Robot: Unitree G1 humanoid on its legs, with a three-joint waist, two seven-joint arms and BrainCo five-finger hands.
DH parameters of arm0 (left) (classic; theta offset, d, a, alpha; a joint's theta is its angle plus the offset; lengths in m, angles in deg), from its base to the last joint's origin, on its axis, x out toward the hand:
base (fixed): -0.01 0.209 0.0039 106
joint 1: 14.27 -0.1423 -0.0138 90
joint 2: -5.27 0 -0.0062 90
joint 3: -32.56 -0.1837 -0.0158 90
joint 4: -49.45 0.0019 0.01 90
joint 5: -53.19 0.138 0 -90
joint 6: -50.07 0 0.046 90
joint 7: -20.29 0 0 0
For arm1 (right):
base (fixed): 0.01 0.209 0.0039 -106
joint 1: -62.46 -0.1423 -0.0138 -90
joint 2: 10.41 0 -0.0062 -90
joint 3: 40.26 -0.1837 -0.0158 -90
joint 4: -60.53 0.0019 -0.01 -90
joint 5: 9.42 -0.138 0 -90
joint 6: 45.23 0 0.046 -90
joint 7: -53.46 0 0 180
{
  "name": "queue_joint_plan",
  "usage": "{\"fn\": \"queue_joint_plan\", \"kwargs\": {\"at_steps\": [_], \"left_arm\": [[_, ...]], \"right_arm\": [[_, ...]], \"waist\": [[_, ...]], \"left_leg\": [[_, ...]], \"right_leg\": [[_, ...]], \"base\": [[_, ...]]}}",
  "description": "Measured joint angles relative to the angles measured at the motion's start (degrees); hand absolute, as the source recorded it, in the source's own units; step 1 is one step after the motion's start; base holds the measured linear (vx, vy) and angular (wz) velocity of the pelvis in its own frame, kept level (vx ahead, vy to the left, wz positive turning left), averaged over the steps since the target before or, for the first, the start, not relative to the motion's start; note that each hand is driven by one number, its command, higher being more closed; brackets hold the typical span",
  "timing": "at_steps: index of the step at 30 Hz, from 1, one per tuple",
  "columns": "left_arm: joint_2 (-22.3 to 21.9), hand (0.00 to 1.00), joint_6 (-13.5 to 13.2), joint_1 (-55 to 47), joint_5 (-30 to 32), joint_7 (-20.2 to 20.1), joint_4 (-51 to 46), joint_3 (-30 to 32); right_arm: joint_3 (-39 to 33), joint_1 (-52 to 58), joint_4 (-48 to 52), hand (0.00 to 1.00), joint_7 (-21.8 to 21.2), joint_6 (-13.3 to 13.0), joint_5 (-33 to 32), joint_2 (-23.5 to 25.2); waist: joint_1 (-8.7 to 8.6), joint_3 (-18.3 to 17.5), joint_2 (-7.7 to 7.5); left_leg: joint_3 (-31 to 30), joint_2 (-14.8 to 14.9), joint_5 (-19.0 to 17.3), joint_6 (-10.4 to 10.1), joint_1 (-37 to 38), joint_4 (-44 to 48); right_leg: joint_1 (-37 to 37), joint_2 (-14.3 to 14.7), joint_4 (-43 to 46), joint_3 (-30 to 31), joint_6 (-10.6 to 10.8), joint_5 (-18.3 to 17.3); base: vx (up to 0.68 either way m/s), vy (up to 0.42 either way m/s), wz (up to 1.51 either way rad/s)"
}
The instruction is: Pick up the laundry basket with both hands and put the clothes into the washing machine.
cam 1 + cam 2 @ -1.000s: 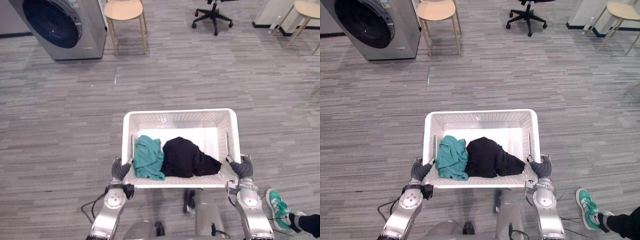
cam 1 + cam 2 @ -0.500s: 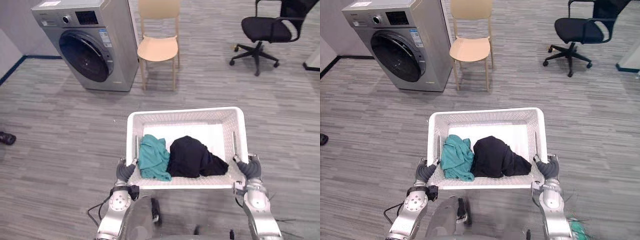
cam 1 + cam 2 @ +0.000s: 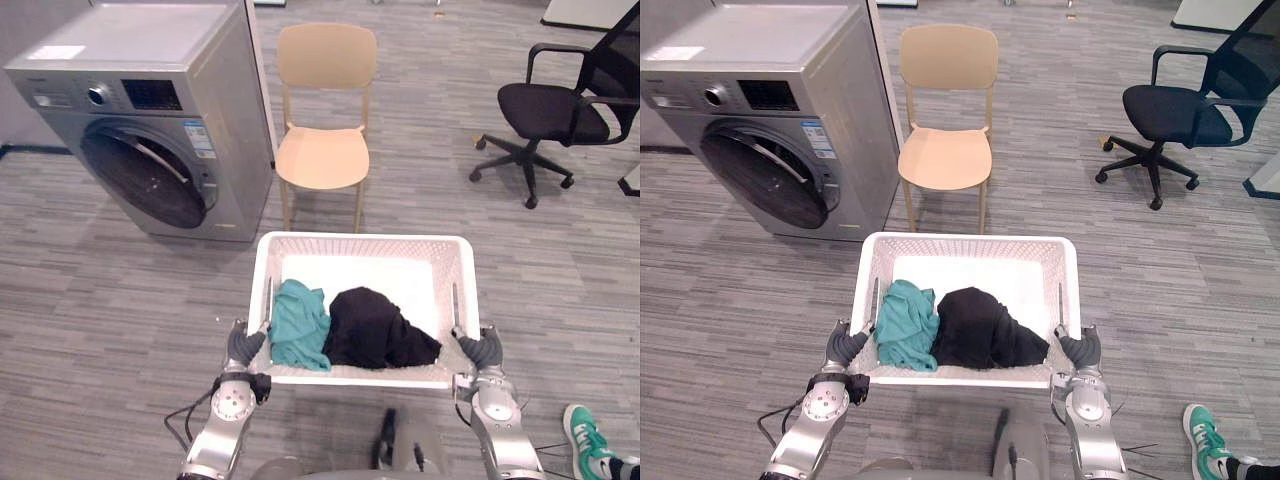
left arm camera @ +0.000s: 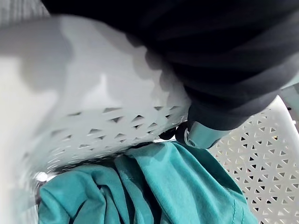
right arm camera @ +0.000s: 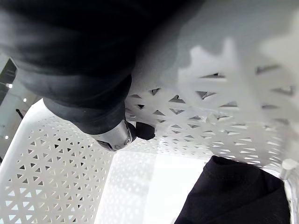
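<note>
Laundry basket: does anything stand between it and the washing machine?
Nothing lies on the floor between the laundry basket and the washing machine. The beige chair stands beside the machine, straight ahead of the basket. The round door looks partly open.
</note>
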Motion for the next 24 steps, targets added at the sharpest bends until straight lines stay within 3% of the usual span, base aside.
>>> {"fn": "queue_joint_plan", "kwargs": {"at_steps": [1,2,3,4,5,6,7,8,9,10,11,12,13,15,16,17,18,19,22,23,24], "left_arm": [[0.0,1.00,0.0,0.1,0.0,0.0,0.2,-0.3],[-0.4,1.00,0.0,0.2,0.1,-0.1,2.1,-1.1],[-1.2,1.00,0.0,0.5,0.1,-0.1,3.5,-1.2],[-2.1,1.00,0.0,0.8,0.1,-0.2,4.3,-0.9],[-2.4,1.00,0.0,1.1,0.2,-0.3,4.9,-1.0],[-3.2,1.00,0.1,1.1,0.3,-0.3,5.2,-1.0],[-4.1,1.00,0.1,-0.2,0.3,-0.3,5.0,-0.6],[-4.2,1.00,0.1,-1.1,0.3,-0.3,4.3,-0.5],[-4.0,1.00,-0.2,-2.2,0.1,-0.2,1.7,-0.3],[-3.9,1.00,-0.6,-2.1,0.0,-0.1,1.0,-0.2],[-3.8,1.00,-1.2,-1.4,-0.1,-0.1,0.0,-0.1],[-3.8,1.00,-1.3,-1.3,-0.2,-0.1,-0.5,-0.1],[-3.7,1.00,-2.0,-0.9,-0.4,-0.1,-0.6,-0.1],[-4.0,1.00,-2.2,-0.5,-0.5,-0.1,-0.5,-0.2],[-4.3,1.00,-2.2,-0.6,-0.4,-0.1,-0.5,-0.4],[-4.6,1.00,-2.2,-1.3,-0.4,-0.1,-0.5,-0.6],[-3.6,1.00,-2.1,-1.1,-0.4,-0.1,0.7,-0.1],[-3.2,1.00,-1.5,-0.7,-0.4,-0.1,1.0,-0.1],[-3.0,1.00,-1.1,-1.6,-0.4,-0.1,1.2,0.0],[-3.0,1.00,-1.1,-2.4,-0.4,-0.1,1.2,0.0],[-2.3,1.00,-1.0,-3.3,-0.4,-0.1,1.3,0.0]], "right_arm": [[-0.3,0.0,0.0,1.00,0.0,0.2,0.0,0.0],[-0.7,0.7,-0.2,1.00,0.1,0.7,0.3,-0.3],[-0.7,0.8,-0.4,1.00,0.0,1.0,0.3,-0.8],[-0.8,0.4,-0.5,1.00,-0.2,1.7,0.3,-1.8],[-0.9,0.9,-0.5,1.00,-0.2,2.0,0.2,-1.8],[-0.9,1.9,-0.1,1.00,-0.1,2.1,0.2,-1.8],[-0.6,3.2,0.9,1.00,-0.1,2.1,0.1,-1.7],[-0.4,4.1,2.2,1.00,0.0,2.2,0.1,-1.5],[-0.2,4.8,5.8,1.00,0.5,2.2,0.1,-1.2],[-0.2,4.9,6.9,1.00,1.1,2.2,0.1,-1.2],[-0.3,5.1,8.5,1.00,1.6,2.0,-0.2,-1.2],[-0.4,5.1,9.1,1.00,1.8,1.9,-0.3,-1.2],[-0.6,5.0,9.2,1.00,2.1,1.0,-0.5,-1.2],[-1.0,4.8,8.7,1.00,2.3,0.9,-0.8,-1.3],[-1.4,4.8,7.9,1.00,2.3,0.8,-0.9,-1.4],[-1.4,4.9,7.4,1.00,2.2,0.8,-0.9,-2.2],[-1.3,3.5,4.1,1.00,2.3,0.7,-1.0,-1.1],[-1.4,3.4,3.0,1.00,2.3,1.1,-0.9,-0.4],[-1.4,2.5,0.9,1.00,1.4,1.1,-0.5,-0.3],[-1.4,2.1,-0.3,1.00,1.0,1.1,-0.1,-0.2],[-1.1,1.7,-2.0,1.00,0.8,1.1,0.3,0.0]], "waist": [[-0.44,-0.1,-0.38],[-1.32,-0.3,-0.14],[-1.08,-0.5,1.45],[-0.39,-0.7,3.62],[-0.42,-0.7,3.63],[-0.63,-0.1,3.78],[-0.48,0.9,4.67],[-0.27,0.9,4.54],[1.00,0.7,6.33],[1.65,1.0,5.72],[2.92,1.1,5.16],[3.06,1.0,4.94],[3.42,1.1,3.91],[3.99,1.3,3.24],[4.29,1.1,3.55],[4.32,0.0,5.67],[4.05,0.1,3.08],[3.95,-0.4,1.64],[4.45,-0.3,1.27],[4.31,-0.2,1.19],[4.27,0.1,0.60]], "left_leg": [[-0.4,-0.2,-0.5,-0.9,1.4,-0.8],[-2.2,0.2,-1.6,-2.8,5.0,-1.6],[-2.5,1.5,-1.8,-3.2,6.1,-1.4],[-3.3,3.7,-0.4,-5.6,5.4,2.4],[-4.4,4.0,1.7,-6.9,3.8,8.0],[-4.3,4.4,6.9,-6.5,1.4,18.2],[-3.9,7.5,19.0,-6.0,-2.7,32.4],[-3.7,9.8,21.4,-5.7,-5.8,40.5],[-3.1,15.3,18.0,-3.8,-14.2,56.2],[-2.7,16.2,16.0,-3.0,-18.0,59.4],[-2.5,16.4,12.3,-1.3,-23.8,59.8],[-2.1,16.2,10.5,-0.8,-26.2,58.1],[-0.6,15.3,7.6,-0.6,-30.1,51.9],[0.0,12.4,7.1,-1.0,-32.4,36.4],[-1.3,9.7,9.7,-3.0,-31.4,21.4],[-3.5,9.1,18.0,-3.7,-29.9,9.6],[-2.9,7.0,18.3,-1.7,-29.0,10.2],[-3.0,5.0,17.0,-0.7,-28.8,10.3],[-1.1,4.1,9.6,0.8,-28.2,16.3],[-0.4,3.7,7.8,0.9,-26.6,16.1],[1.2,2.8,5.7,1.5,-22.9,15.3]], "right_leg": [[-0.2,0.9,-6.8,0.4,-0.2,3.3],[0.5,3.0,-12.3,2.6,-3.5,16.8],[0.7,4.1,-10.7,3.0,-4.7,17.0],[0.6,5.0,-6.7,2.3,-6.1,13.5],[0.7,4.2,-3.0,1.6,-5.8,10.6],[2.1,3.5,1.9,0.3,-6.9,7.8],[8.4,3.8,1.4,-1.4,-7.7,4.5],[11.8,4.5,-1.1,-1.3,-7.2,2.4],[17.1,6.9,-4.0,-1.4,-6.3,-0.3],[18.8,7.1,-5.1,-1.5,-6.2,-1.0],[22.2,6.6,-7.8,-1.1,-5.5,-1.7],[23.8,6.3,-9.3,-1.2,-5.4,-1.8],[26.5,5.0,-11.7,-1.2,-4.4,-2.1],[30.3,2.8,-13.5,-1.1,-1.8,-3.3],[32.3,1.8,-13.7,-0.5,0.6,-4.7],[33.2,2.9,-13.8,0.5,3.0,-6.3],[34.5,0.8,-14.2,2.2,3.7,-7.2],[34.8,-0.6,-15.7,4.0,2.8,-6.3],[34.1,-3.0,-10.1,7.1,5.4,-4.3],[32.1,-4.1,-4.4,8.4,7.4,-3.4],[26.9,-6.8,8.5,9.9,10.8,0.3]], "base": [[0.71,-0.122,0.67],[0.60,-0.116,0.35],[0.78,-0.128,0.06],[0.87,-0.149,-0.09],[0.73,-0.116,0.04],[0.81,-0.170,0.29],[0.39,-0.093,0.16],[0.79,-0.114,-0.08],[0.51,-0.025,-0.25],[0.85,-0.001,-0.28],[0.57,0.034,-0.09],[0.66,0.083,0.02],[0.52,0.130,0.10],[0.51,0.185,0.02],[0.42,0.197,-0.14],[0.50,0.243,-0.10],[0.46,0.201,0.02],[0.54,0.230,0.10],[0.42,0.216,-0.18],[0.46,0.276,-0.55],[0.25,0.147,-0.44]]}}
